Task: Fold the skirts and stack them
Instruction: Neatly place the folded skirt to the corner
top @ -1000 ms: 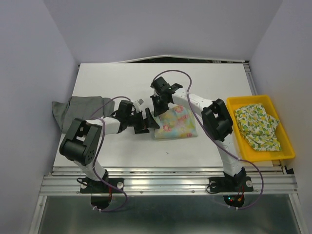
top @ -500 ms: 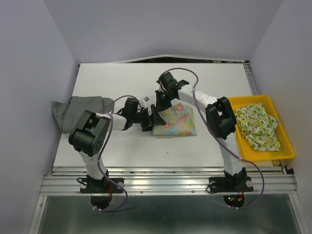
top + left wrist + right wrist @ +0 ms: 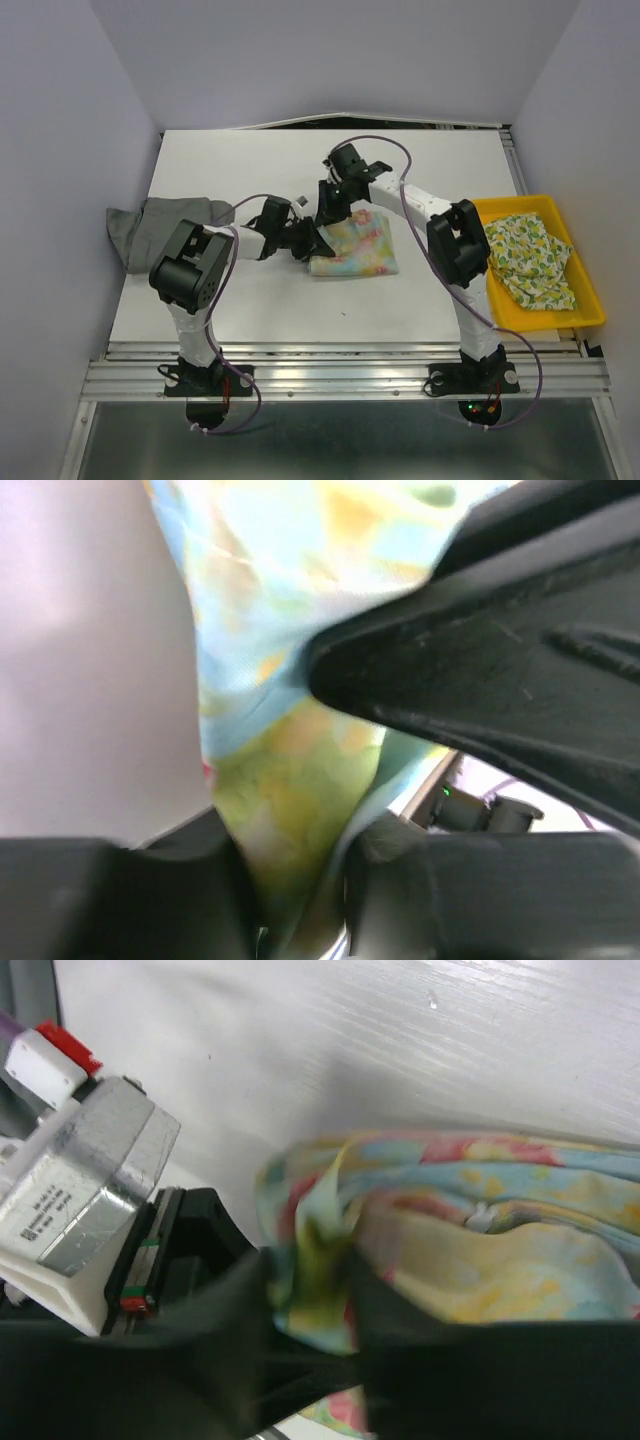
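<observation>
Left tool and right tool both pinch narrow on the left edge of the floral skirt, crowded together: an uneven pull could undo the fold, or the tools could clash.

- The white table fills the middle of the top view, closed in by pale walls on the left, on the right and at the upper edge of the frame.
- A grey skirt lies bunched at centre left, with its left part reaching past the table's edge.
- A pastel floral skirt lies folded into a rough rectangle near the centre of the frame, flat on the surface.
- A yellow tray sits at the table's right edge, right of centre in the frame, well apart from the floral skirt.
- A tiny dark speck marks the bare surface below the floral skirt, towards the lower edge.
</observation>
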